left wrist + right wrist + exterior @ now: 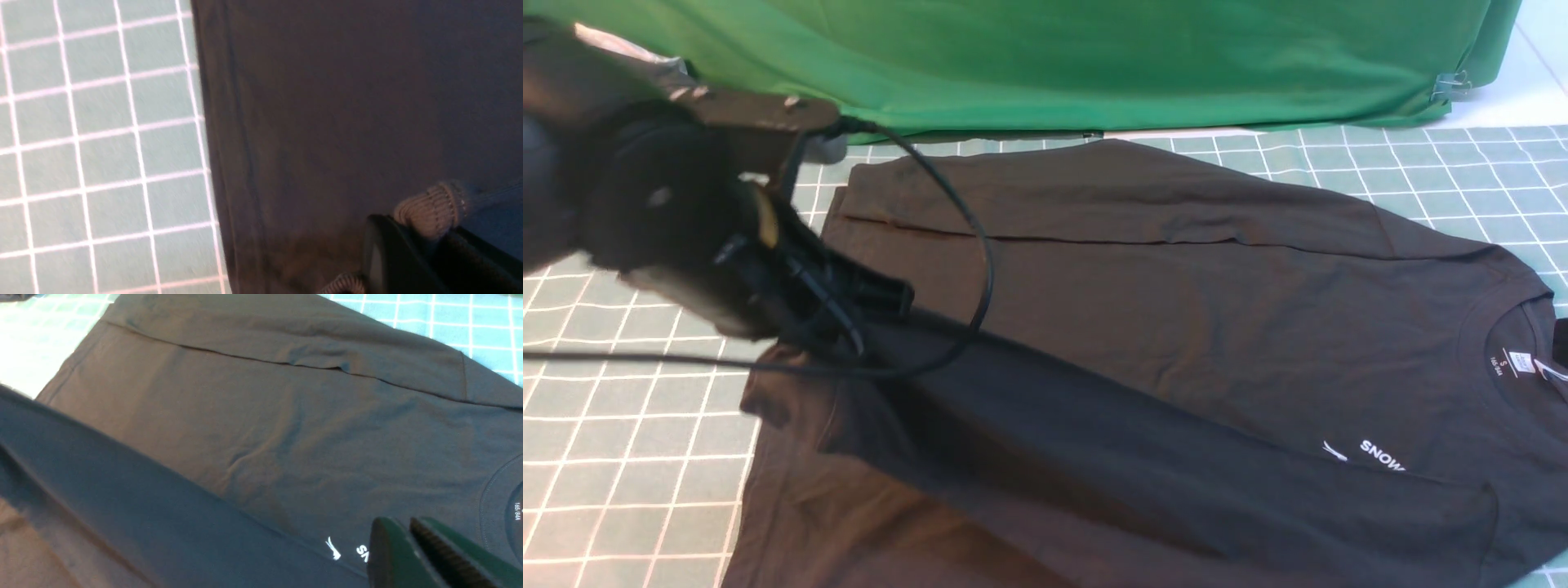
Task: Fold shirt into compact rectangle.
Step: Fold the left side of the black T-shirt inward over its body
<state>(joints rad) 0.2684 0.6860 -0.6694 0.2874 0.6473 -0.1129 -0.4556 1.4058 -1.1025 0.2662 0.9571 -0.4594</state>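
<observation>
OPERATOR: Where is the shirt?

GUIDE: You will find the shirt spread chest-up on the gridded worktop, just in front of the green cloth. Its collar points to the robot's right and its hem to the left. The neck label and the white print both show. The near edge runs out of the front view.

OPERATOR: How do the sleeves lie?

GUIDE: The far sleeve is folded in over the body along the far side. The near sleeve runs as a raised band across the body, from the near shoulder toward the hem end on the left.

OPERATOR: State of the left pincer?

GUIDE: The left pincer is closed on the ribbed cuff of the near sleeve and holds it above the hem end of the shirt. A black cable loops from the arm over the fabric.

OPERATOR: And the right one?

GUIDE: You see it only in the right wrist view. The right pincer has its jaws drawn together, with a mere slit between them, and is held high, out of the front view. It does not touch the fabric.
</observation>
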